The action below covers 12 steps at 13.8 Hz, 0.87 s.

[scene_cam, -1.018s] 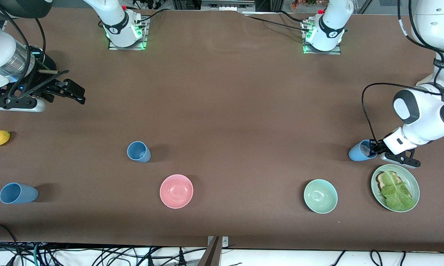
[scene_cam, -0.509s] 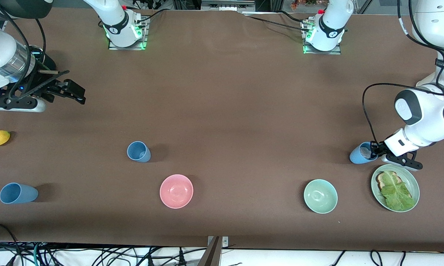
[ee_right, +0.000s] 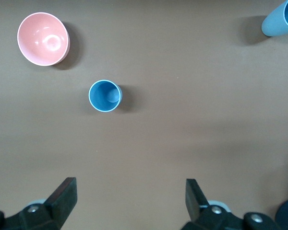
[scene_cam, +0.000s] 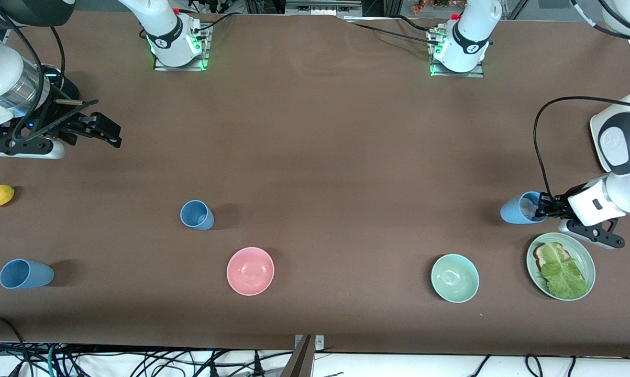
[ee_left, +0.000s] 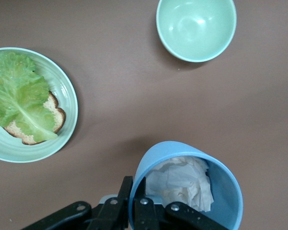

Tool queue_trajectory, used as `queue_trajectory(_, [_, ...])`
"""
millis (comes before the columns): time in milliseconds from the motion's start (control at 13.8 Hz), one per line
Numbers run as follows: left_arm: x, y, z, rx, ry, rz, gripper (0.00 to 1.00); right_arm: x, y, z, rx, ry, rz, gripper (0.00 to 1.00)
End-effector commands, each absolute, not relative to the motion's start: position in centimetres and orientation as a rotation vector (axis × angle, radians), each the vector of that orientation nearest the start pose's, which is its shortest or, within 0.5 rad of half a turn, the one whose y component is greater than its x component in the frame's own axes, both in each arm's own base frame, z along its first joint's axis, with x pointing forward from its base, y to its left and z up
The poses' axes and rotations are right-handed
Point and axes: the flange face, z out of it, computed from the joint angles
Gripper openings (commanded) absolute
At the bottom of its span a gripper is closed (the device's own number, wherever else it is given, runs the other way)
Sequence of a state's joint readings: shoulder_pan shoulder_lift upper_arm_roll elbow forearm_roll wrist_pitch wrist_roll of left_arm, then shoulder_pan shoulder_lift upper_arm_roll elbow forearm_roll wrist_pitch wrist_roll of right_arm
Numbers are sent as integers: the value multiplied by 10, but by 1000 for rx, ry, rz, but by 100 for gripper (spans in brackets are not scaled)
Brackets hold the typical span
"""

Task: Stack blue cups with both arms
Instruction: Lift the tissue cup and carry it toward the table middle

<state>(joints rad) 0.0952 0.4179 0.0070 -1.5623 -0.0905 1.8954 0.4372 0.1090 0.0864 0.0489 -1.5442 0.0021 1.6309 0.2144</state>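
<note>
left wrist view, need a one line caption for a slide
Left claw shut on the rim of a blue cup stuffed with crumpled paper, above a lettuce toast plate and mint-green bowl.

Brown table covering [scene_cam: 315,146] is showing matt, cloth-like. Blue cup [ee_left: 192,184] beside the plate [ee_left: 69,103] is looking smooth, matt plastic, holding crumpled white paper [ee_left: 180,184]. The plate and mint-green bowl [ee_left: 197,28] are gleaming glossy.

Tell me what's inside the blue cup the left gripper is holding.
Crumpled white paper fills the matte light-blue tumbler gripped at its rim by the left gripper. The paper hides the cup's bottom.
</note>
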Motion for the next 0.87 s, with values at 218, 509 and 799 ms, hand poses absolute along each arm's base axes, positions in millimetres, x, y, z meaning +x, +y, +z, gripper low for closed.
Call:
queue_trajectory(218, [654,-25,443,-3189,298,178,0,577,90,597,-3139,84,0,100])
queue_trajectory(509, [642,-110,470,-3196,89,207,0,577,91,595,-3138,84,5,100])
queue_trajectory(799, [623,-182,480,-3198,-85,208,0,579,88,591,-3141,92,19,100])
